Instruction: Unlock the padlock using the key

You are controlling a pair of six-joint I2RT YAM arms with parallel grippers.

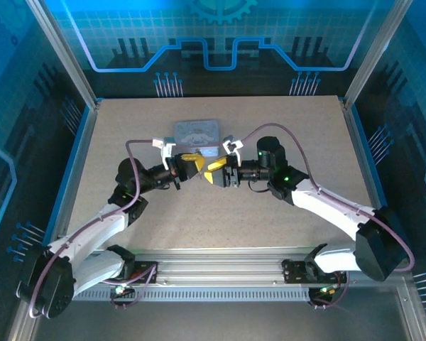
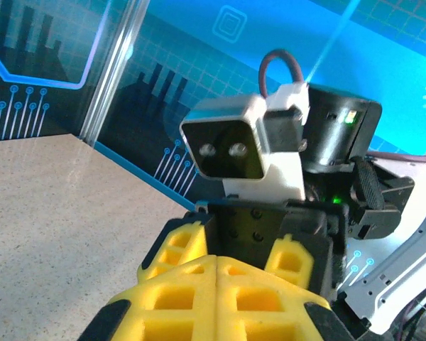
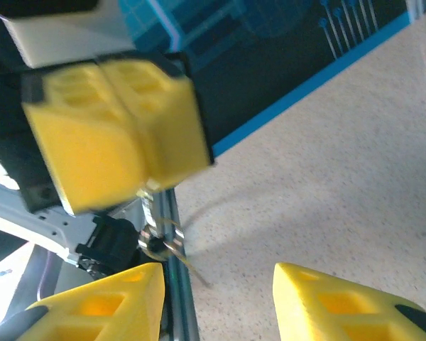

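My left gripper [image 1: 192,165] and right gripper [image 1: 214,174] face each other tip to tip above the middle of the table. In the right wrist view the left gripper [image 3: 142,177] is shut on a thin metal piece, the key [image 3: 148,206]. A small ring [image 3: 156,240] with a thin blade dangles under it. The right gripper [image 3: 216,270] stands open just below, nothing between its yellow fingers. The left wrist view has the left gripper [image 2: 219,259] pressed shut, with the right arm's fingers [image 2: 176,245] spread behind it. The padlock is out of view.
A pale grey printed tin [image 1: 197,133] lies on the table [image 1: 284,121] just beyond the two grippers. Blue-lit enclosure walls and metal posts ring the table. An aluminium rail [image 1: 220,266] runs along the near edge by the arm bases.
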